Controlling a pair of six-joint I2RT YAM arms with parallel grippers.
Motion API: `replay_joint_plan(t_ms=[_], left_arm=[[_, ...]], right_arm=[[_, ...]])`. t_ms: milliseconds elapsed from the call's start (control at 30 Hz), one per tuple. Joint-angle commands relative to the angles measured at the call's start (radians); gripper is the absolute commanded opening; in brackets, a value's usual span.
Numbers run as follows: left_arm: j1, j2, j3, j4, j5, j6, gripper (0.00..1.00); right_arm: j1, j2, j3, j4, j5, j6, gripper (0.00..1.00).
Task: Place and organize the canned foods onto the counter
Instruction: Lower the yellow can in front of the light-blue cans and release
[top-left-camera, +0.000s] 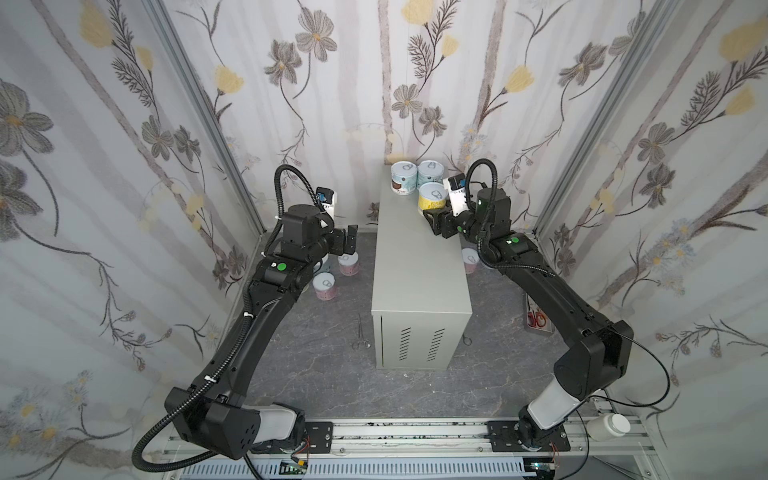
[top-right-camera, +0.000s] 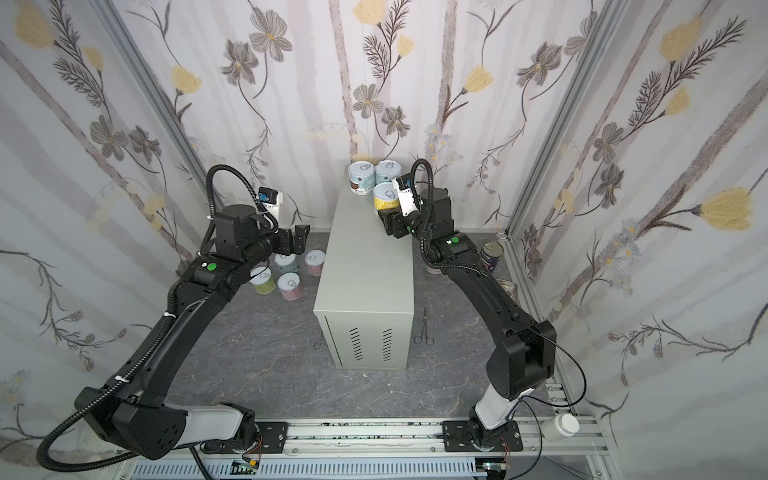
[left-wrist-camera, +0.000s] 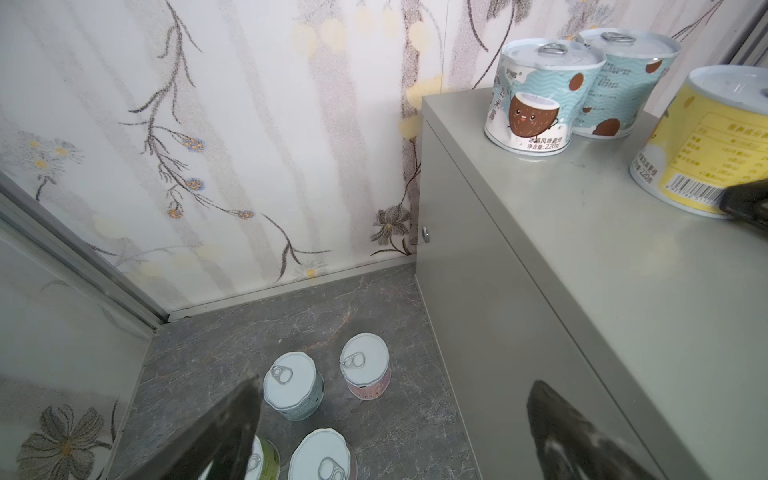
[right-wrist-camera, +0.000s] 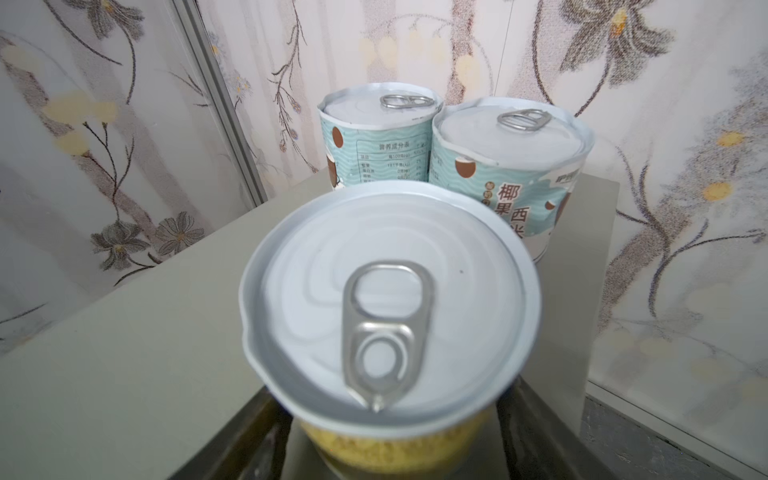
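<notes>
Three cans stand upright on the counter, lids up and long axes vertical. The right gripper reaches in over the counter's right long edge with one finger on each side of the yellow can, low on its body (whether the fingers actually press it cannot be told). That can's pull-tab lies on the side toward the gripper; its label shows a barcode and "220g".

Just beyond the same fingertips, two pale-blue cans touch each other at the counter's far end by the wall. The coconut-face can carries a smiling brown coconut and "净含量:220g", with a table headed "营养成分表" on its other side; the second blue can reads "椰果西米".

Behind the right gripper's wrist, the counter top runs flat and open to its front edge.

The left gripper hangs beside the counter's left face, jaws spread wide with nothing between them. Below it on the floor four short cans stand upright in a loose cluster, apart from the counter's side: a pink can, a pale teal can, a yellow-green can and a second pink can.

Under the right arm, off the counter's right side, stand a third pink can and a taller dark-blue can, both upright.
</notes>
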Motion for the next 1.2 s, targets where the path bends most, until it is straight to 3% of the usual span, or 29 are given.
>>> replay_joint_plan(t_ms=[0, 1167], left_arm=[[0.001, 0.009, 0.014, 0.012, -0.005, 0.007, 1.0], [0.001, 0.031, 0.026, 0.009, -0.016, 0.005, 1.0]], right_arm=[[-0.002, 0.007, 0.005, 0.028, 0.024, -0.003, 0.76], [-0.012, 0.051, 0.019, 0.046, 0.001, 0.003, 0.75]])
